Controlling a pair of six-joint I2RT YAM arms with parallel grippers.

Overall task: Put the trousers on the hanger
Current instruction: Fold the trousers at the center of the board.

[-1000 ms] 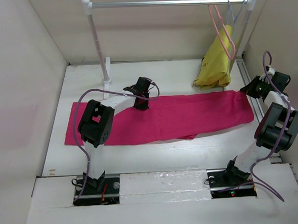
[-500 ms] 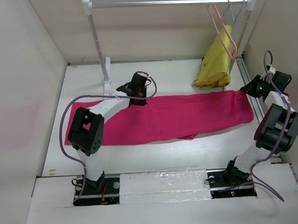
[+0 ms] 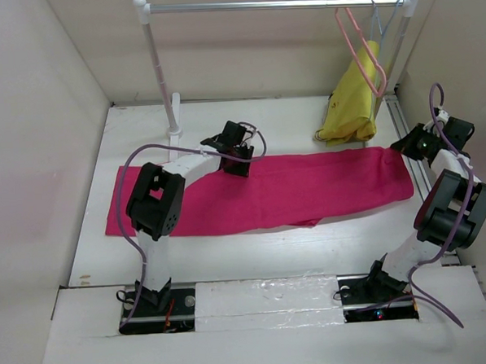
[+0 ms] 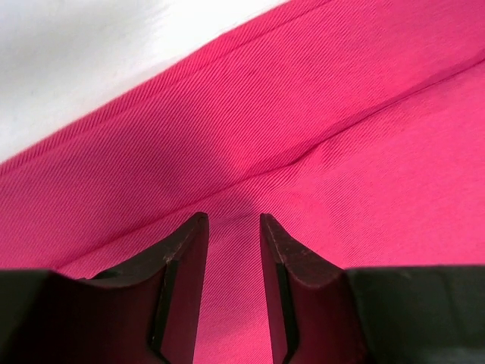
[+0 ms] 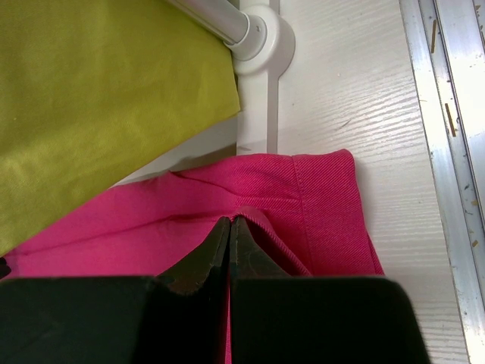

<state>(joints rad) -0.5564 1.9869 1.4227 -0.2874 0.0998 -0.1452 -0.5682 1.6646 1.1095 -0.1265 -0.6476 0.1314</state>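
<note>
Top external view: the trousers (image 3: 292,189), a long band of bright magenta twill, are laid flat across the white wood-grain table (image 3: 230,248), running from the left side to the right. The salmon-pink hanger (image 3: 365,49), a thin triangular frame with a slim hook, is hung on the far metal rail (image 3: 274,3) near its right end, beside a pale blue-grey hanger (image 3: 385,19) and above a crumpled mustard-yellow garment (image 3: 351,103). The left gripper (image 3: 238,166) is lowered onto the far edge of the cloth, left of centre. In its wrist view the left gripper (image 4: 231,220) is seen with its dark, wedge-shaped fingers (image 4: 182,258) slightly apart, and ribbed fabric with a diagonal seam fills the gap. The right gripper (image 3: 406,146) is set at the far right corner of the trousers. There the right gripper (image 5: 229,221) is shown with its fingers pressed together, and a small ridge of the stitched hem appears to be nipped between the tips, though this is hard to confirm.
</note>
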